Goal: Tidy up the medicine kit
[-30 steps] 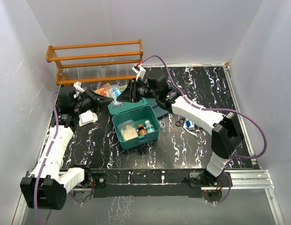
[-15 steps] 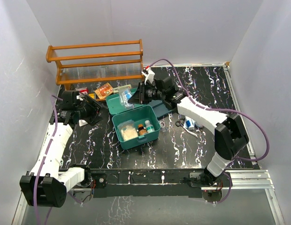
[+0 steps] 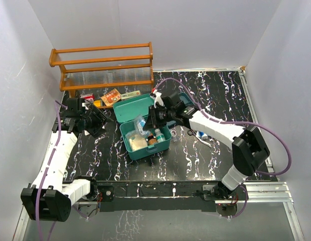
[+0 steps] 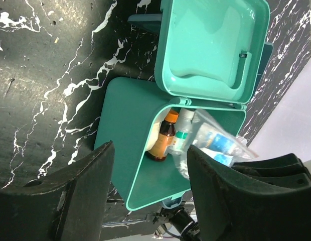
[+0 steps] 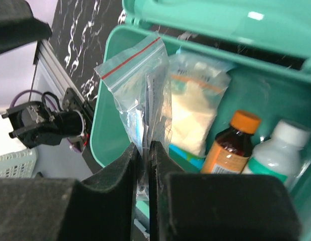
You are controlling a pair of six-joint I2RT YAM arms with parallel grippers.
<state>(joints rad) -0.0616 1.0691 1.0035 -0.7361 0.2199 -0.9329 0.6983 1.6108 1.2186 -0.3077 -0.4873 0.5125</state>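
The medicine kit [image 3: 145, 145] is a teal box in the middle of the table, and its lid [image 3: 133, 107] lies open behind it. It holds a brown bottle [image 5: 229, 144], a white bottle [image 5: 280, 146] and a pale packet [image 5: 193, 118]. My right gripper [image 3: 151, 120] is shut on a clear zip bag [image 5: 139, 83], which hangs over the kit's open top. The left gripper [image 3: 99, 120] is open, to the left of the kit and apart from it. In the left wrist view it [image 4: 150, 158] faces the kit's side wall [image 4: 128, 125].
A wooden rack [image 3: 103, 65] stands at the back left, with small packets [image 3: 111, 96] on the table in front of it. A blue-and-white tube [image 3: 202, 133] lies right of the kit. A darker teal tray [image 4: 143, 21] sits right of the lid.
The kit's lid stayed open behind the box. My left gripper opened and drew back left. The right gripper brought the bag forward and down over the kit.
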